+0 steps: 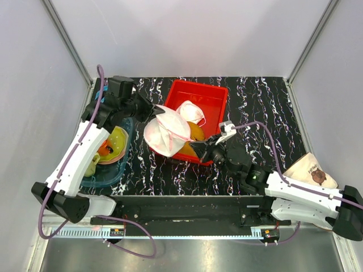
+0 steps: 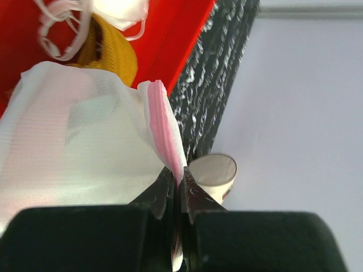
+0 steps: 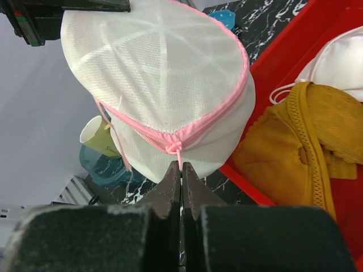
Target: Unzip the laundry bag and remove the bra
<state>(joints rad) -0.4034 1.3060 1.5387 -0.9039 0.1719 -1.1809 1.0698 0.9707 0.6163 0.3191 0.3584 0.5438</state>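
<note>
Two grips on the laundry bag (image 1: 166, 133): left fingers (image 2: 161, 195), right fingers (image 3: 170, 190).

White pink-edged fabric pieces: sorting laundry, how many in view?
2: the laundry bag, held over the red tray's near-left edge; a smaller piece inside the tray. More may be hidden.

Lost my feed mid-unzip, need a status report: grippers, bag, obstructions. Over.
Left gripper shut on pink edging of laundry bag. Right gripper shut on zipper pull. Bag over red bin edge, zipper looks closed, bra unseen. Nothing blocking.

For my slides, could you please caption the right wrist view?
Right gripper pinching the pink zipper pull of the white mesh laundry bag.
</note>
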